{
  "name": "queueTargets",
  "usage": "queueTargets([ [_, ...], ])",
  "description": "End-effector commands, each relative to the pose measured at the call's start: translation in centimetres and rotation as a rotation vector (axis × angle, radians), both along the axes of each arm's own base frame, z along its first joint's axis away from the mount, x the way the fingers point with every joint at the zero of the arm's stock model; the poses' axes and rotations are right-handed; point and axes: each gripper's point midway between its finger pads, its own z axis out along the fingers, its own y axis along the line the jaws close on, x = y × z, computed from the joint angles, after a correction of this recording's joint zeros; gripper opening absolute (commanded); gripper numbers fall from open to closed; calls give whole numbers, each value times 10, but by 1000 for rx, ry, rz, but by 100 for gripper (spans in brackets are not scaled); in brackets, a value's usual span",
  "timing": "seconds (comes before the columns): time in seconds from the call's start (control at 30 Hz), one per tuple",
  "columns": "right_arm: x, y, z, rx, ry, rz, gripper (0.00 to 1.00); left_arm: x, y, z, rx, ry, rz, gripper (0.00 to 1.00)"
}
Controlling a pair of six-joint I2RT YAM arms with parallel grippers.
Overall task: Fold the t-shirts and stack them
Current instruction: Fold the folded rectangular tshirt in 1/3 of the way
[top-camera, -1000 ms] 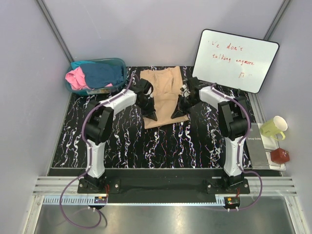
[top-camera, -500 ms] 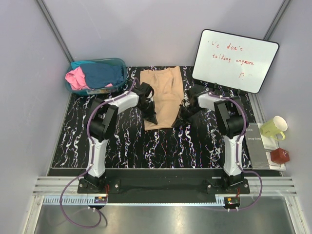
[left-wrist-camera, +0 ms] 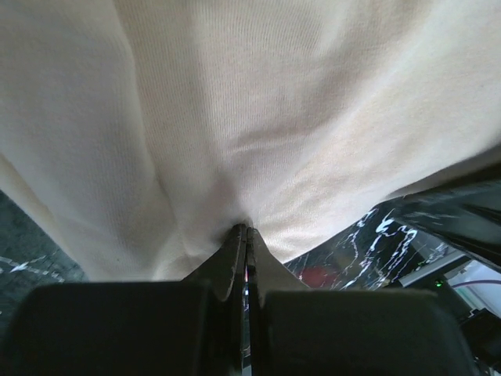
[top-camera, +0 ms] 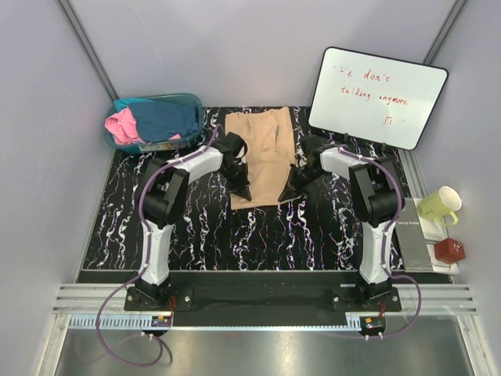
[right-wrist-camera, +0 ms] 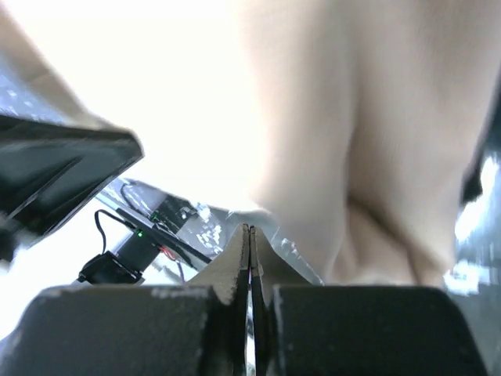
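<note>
Left claw (top-camera: pixel 245 190) and right claw (top-camera: pixel 286 192) each pinch the tan t-shirt (top-camera: pixel 261 153), folded into a narrow strip.

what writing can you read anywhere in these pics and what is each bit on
"we don't talking anymore": red marker, handwritten over two lines on the whiteboard.
A small red mark under that line on the whiteboard: too small to read.
White print on the grey booklet at the table's right edge: too small to read.
Tan t-shirt: no print visible in any view.
</note>
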Motion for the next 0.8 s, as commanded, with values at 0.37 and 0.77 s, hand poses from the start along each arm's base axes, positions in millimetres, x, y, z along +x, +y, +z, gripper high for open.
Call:
queueTargets([
  [0.37,-11,-57,-29,-316,19,-6,0,-4,22,18,90,-49,-38,0],
  [0.77,11,-51,43,-245,-202,35,3,0,39,84,116,-238,-71,25],
])
